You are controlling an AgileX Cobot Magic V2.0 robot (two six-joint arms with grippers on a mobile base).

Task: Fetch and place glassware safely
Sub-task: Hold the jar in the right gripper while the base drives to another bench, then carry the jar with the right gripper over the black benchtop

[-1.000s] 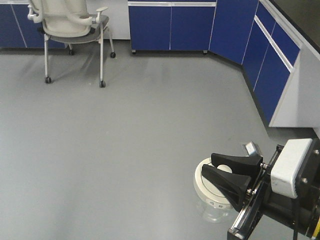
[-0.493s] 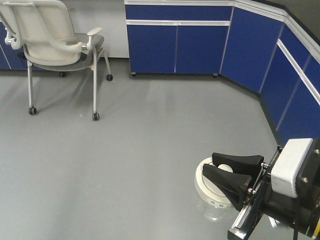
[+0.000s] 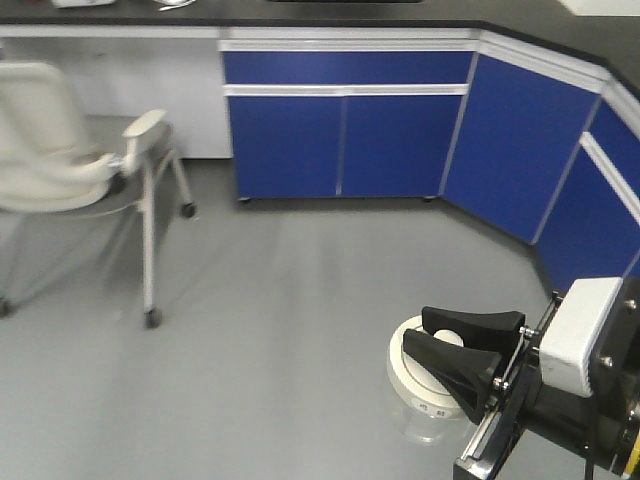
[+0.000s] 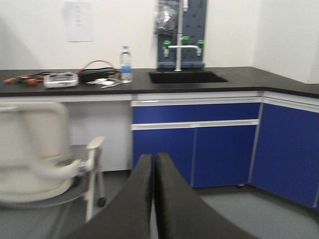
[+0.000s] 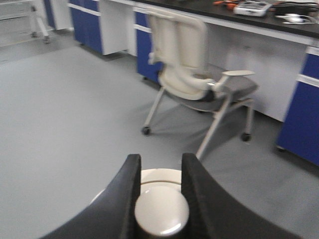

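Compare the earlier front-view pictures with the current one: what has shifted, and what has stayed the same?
The view swung: the chair slid down-left in frame, the blue cabinets dropped lower, and the black countertop appeared above. Nothing was taken or released: the right gripper stays clamped on the lid knob of the jar, same place in frame.

We see the jar [image 3: 432, 427] as clear, smooth glass; its lid [image 3: 404, 372] is cream-white and smooth, plastic or ceramic we cannot tell, with a glossy knob [image 5: 162, 211]; the right end effector [image 3: 415, 333] and the left end effector [image 4: 154, 162] look like matt black plastic; the floor [image 3: 250, 350] is smooth grey with a soft sheen; the cabinets [image 3: 340, 140] have satin blue fronts; the table [image 3: 300, 15] is smooth black; the chair [image 5: 184, 55] has a pale plastic shell on metal legs.
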